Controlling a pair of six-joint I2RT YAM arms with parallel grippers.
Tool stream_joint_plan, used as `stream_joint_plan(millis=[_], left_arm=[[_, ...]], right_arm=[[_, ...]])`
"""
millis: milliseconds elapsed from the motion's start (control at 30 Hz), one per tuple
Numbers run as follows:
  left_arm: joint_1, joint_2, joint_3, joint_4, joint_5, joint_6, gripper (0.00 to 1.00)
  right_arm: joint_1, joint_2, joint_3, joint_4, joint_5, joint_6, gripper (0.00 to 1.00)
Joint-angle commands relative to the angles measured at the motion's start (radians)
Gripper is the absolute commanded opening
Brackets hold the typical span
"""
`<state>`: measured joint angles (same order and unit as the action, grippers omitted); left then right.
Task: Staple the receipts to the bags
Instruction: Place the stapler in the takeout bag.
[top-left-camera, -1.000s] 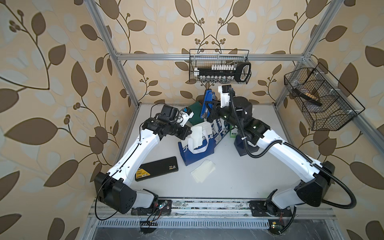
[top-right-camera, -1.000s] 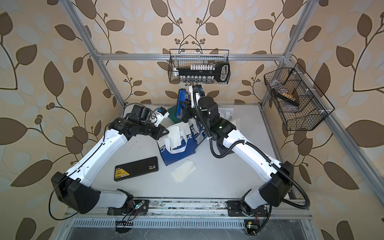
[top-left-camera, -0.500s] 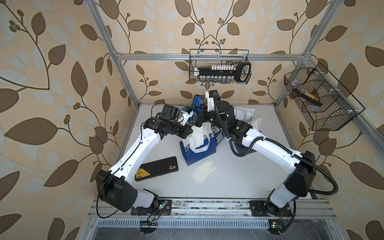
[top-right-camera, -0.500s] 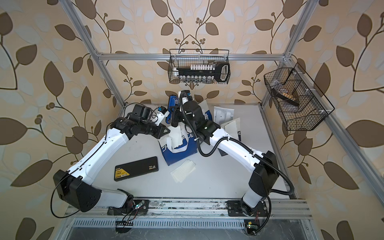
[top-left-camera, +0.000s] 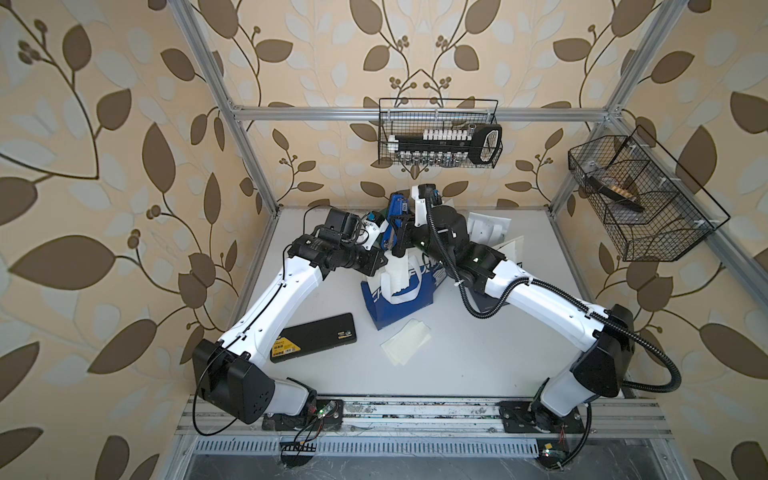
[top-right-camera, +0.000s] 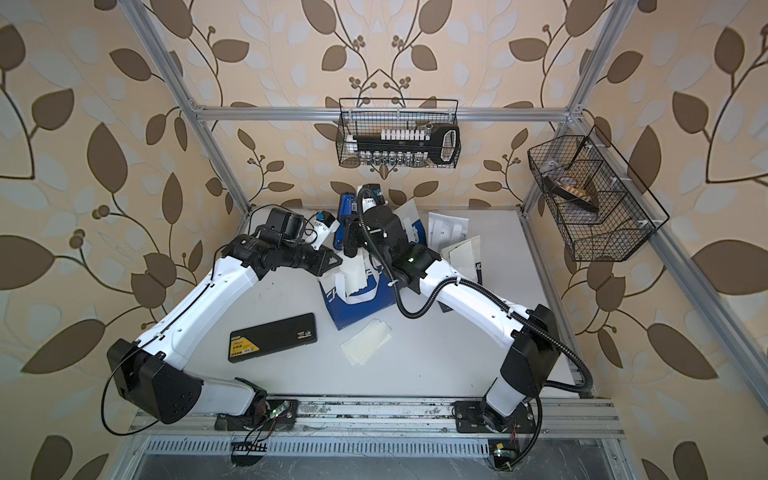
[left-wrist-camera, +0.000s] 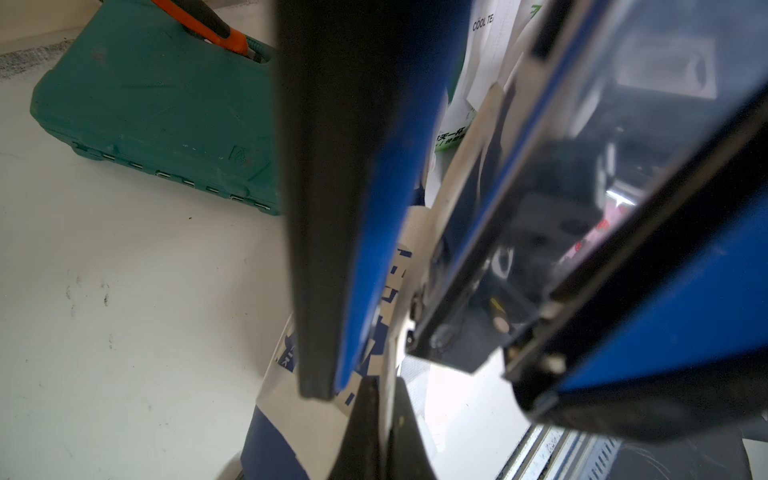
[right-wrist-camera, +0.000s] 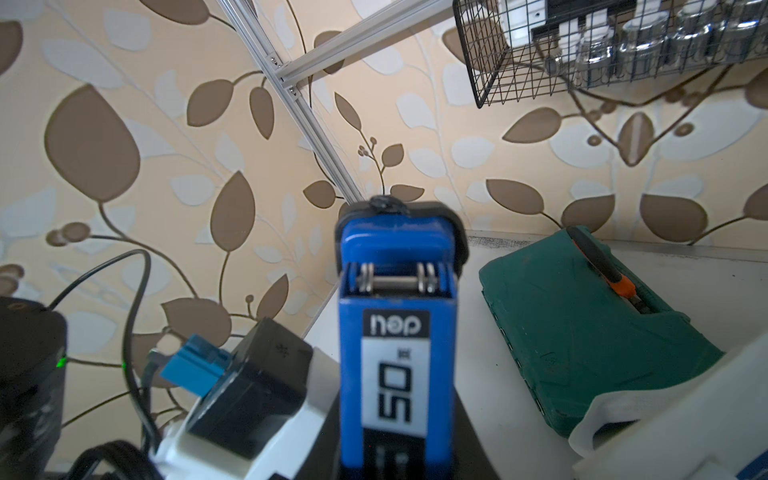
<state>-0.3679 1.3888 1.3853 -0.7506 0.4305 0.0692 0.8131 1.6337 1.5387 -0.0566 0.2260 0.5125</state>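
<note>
Firmly, left gripper (left-wrist-camera: 384, 392) pinched receipt (top-left-camera: 400, 277) to navy bag (top-left-camera: 395, 311); right gripper (top-left-camera: 397, 241) clamped stapler (right-wrist-camera: 395, 332) at 12 o'clock; bite needed both layers.

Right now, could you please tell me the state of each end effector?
Left end effector: closed, pinching the navy bag's top edge.
Right end effector: closed on the blue stapler.

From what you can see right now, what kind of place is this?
Probably a robot test cell, not a real shop: an aluminium frame surrounds leaf-patterned wallpaper panels, the left arm and right arm stand on a rail, and a wire basket hangs from that frame.
</note>
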Motion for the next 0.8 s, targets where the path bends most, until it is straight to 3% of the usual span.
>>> stream_joint_plan(millis=[0, 600, 767], left_arm=[[-0.006, -0.018, 0.014, 0.074, 0.023, -0.019, 0.0], [-0.006, 0.012, 0.035, 0.083, 0.005, -0.046, 0.0], [-0.006, 0.002, 0.04, 0.086, 0.005, -0.045, 0.0]], right_arm=[[0.014, -0.021, 0.002, 0.092, 0.022, -0.003, 0.0], [0.038, -0.078, -0.046, 0.044, 0.083, -0.06, 0.0], [0.056, -0.078, -0.087, 0.075, 0.116, -0.137, 0.0]])
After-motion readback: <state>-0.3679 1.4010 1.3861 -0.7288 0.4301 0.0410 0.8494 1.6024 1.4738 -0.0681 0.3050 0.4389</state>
